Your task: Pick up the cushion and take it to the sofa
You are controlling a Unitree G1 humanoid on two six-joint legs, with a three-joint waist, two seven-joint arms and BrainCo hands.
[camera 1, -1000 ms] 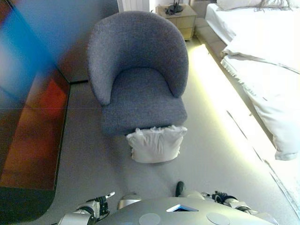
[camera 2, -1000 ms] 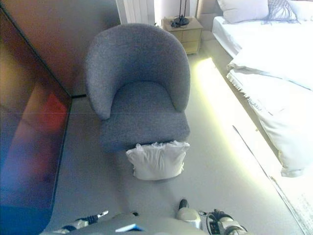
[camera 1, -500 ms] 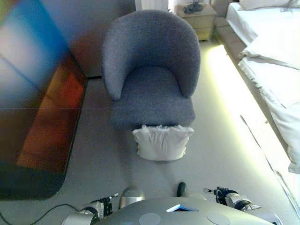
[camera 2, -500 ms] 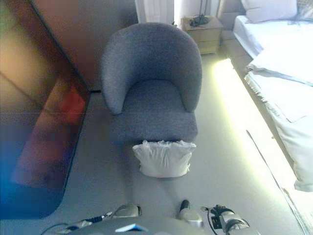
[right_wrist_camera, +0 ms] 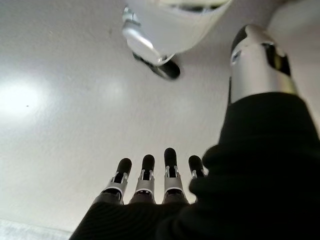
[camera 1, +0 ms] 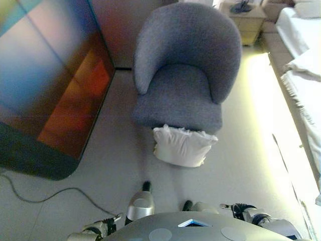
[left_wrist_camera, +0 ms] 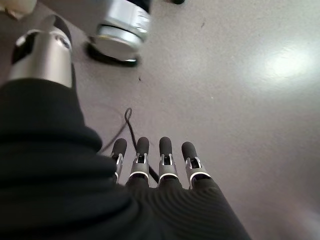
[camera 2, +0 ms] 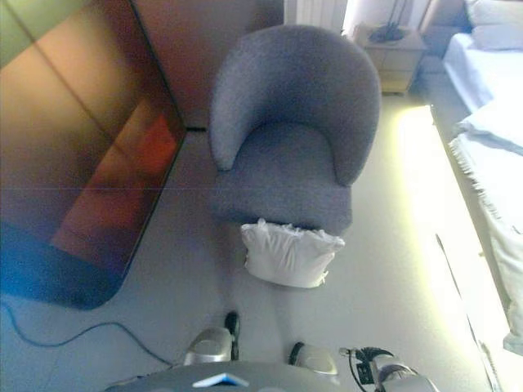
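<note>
A white cushion (camera 1: 181, 145) lies on the grey floor, leaning against the front of a grey tub armchair (camera 1: 183, 75), the only seat in view. It is a short way ahead of me, slightly right of centre. Both hands hang low at my sides, well short of the cushion. My left hand (left_wrist_camera: 155, 160) points its straight fingers down at the bare floor and holds nothing. My right hand (right_wrist_camera: 150, 180) hangs the same way, its fingers straight and with nothing in them.
A large dark glossy panel (camera 1: 50, 85) stands along the left side. A white bed (camera 2: 498, 139) runs down the right edge, with a wooden nightstand (camera 1: 248, 17) behind the armchair. Open floor lies between me and the cushion.
The whole picture has shifted: armchair and cushion now sit further right and the panel fills more of the left, so the camera has moved. The cushion and chair themselves have not moved.
</note>
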